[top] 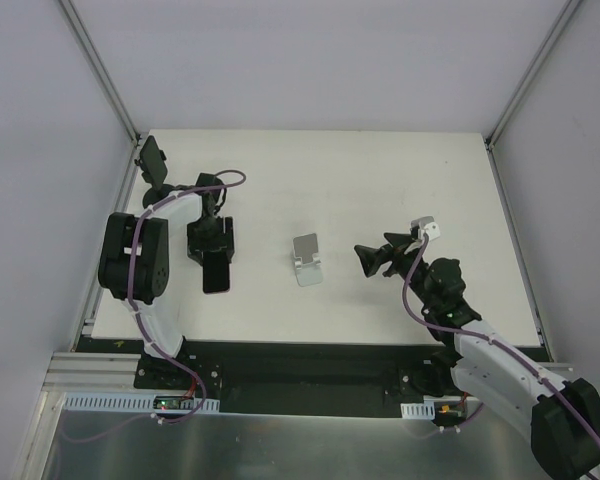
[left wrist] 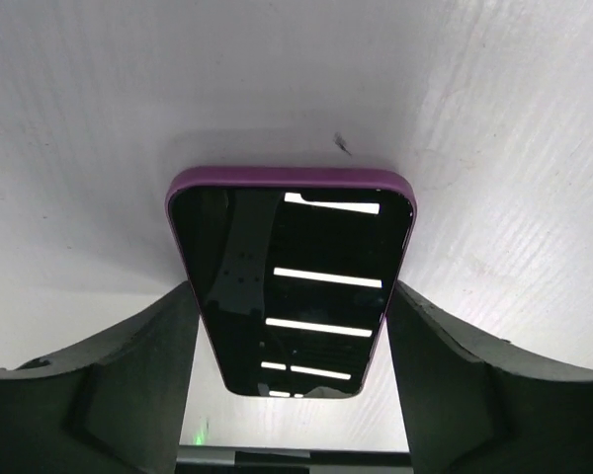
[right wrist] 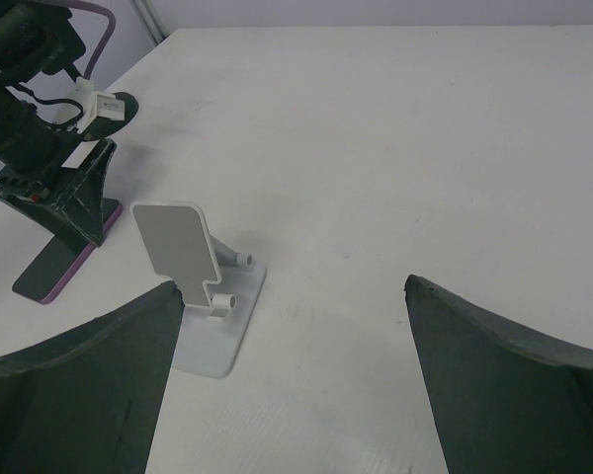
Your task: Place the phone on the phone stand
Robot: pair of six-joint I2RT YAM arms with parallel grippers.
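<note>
Phone [left wrist: 292, 281] flat on table [top: 380, 180] near left edge, screen up, well apart from stand [right wrist: 193, 267]. Left gripper [top: 214, 255] astride its long sides; whether clamped, cannot tell. Right gripper [right wrist: 292, 286] wide apart, empty. Phone judged rigid and light with slick glass; grip cased sides mid-length.

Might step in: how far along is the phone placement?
Done: the left gripper straddles the black phone in a purple case, fingers flanking its sides. In hand: the grasp; whether the fingers press I cannot tell, and the phone lies flat on the white table. Left: lift it and set it on the empty white stand. The right gripper is open, facing the stand.
</note>
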